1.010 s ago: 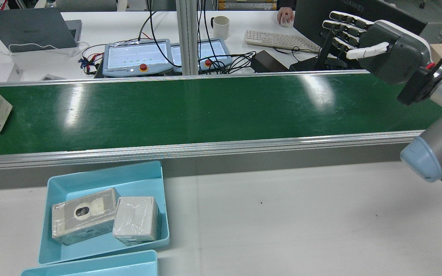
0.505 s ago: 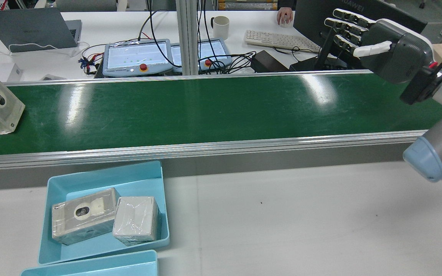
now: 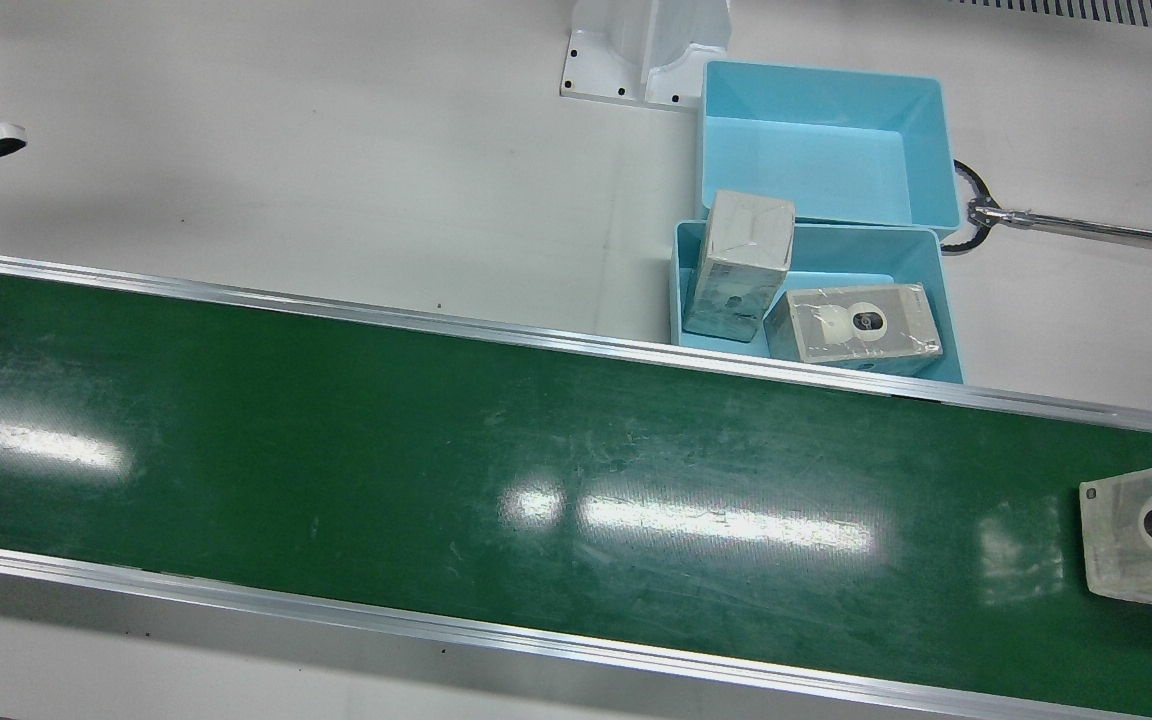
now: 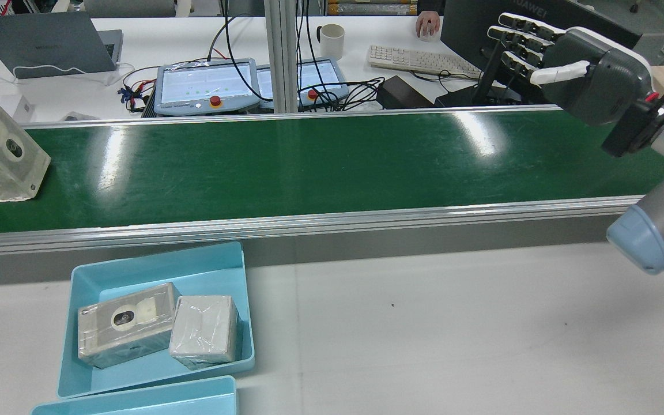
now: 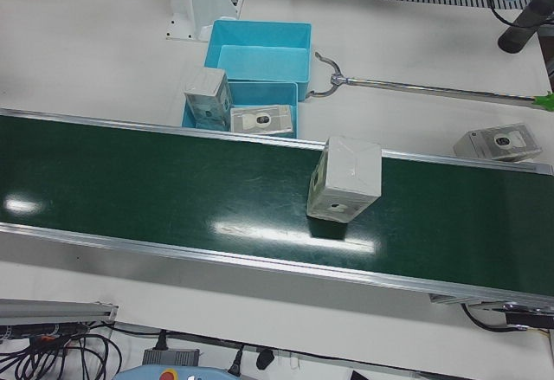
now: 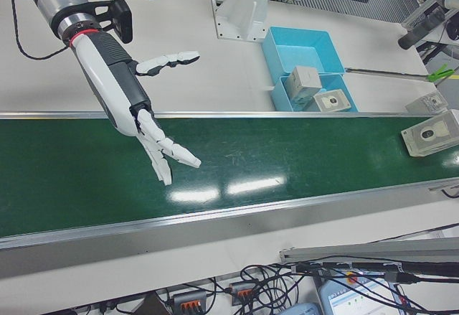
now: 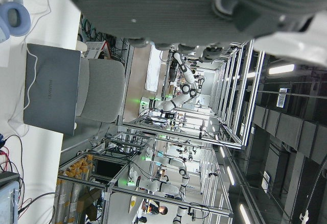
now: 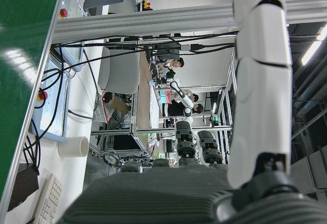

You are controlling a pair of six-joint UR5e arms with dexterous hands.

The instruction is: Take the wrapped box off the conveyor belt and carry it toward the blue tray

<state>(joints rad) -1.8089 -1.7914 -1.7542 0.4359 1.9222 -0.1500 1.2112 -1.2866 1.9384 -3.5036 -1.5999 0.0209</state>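
Note:
A wrapped box (image 4: 0,147) in clear film stands on the green conveyor belt (image 4: 309,161) at the far left of the rear view. The same wrapped box (image 5: 344,179) is mid-belt in the left-front view and at the right edge (image 3: 1151,545) in the front view. My right hand (image 4: 568,63) hovers open above the belt's far right end, far from the box, fingers spread (image 6: 143,114) and empty. The blue tray (image 4: 159,262) sits on the white table just before the belt. My left hand (image 7: 168,9) shows only as its grey body, with nothing in front of it.
Two wrapped boxes (image 4: 124,323) (image 4: 205,331) lie in the blue tray. A second blue tray (image 3: 826,80) stands beside it. Another wrapped box (image 5: 502,142) and a long reaching tool (image 5: 415,87) lie on the table. Pendants, cables and a keyboard sit behind the belt.
The wrapped box has ridden rightward along the belt in the rear view, coming further into frame. My right hand drifted slightly up and right, still open.

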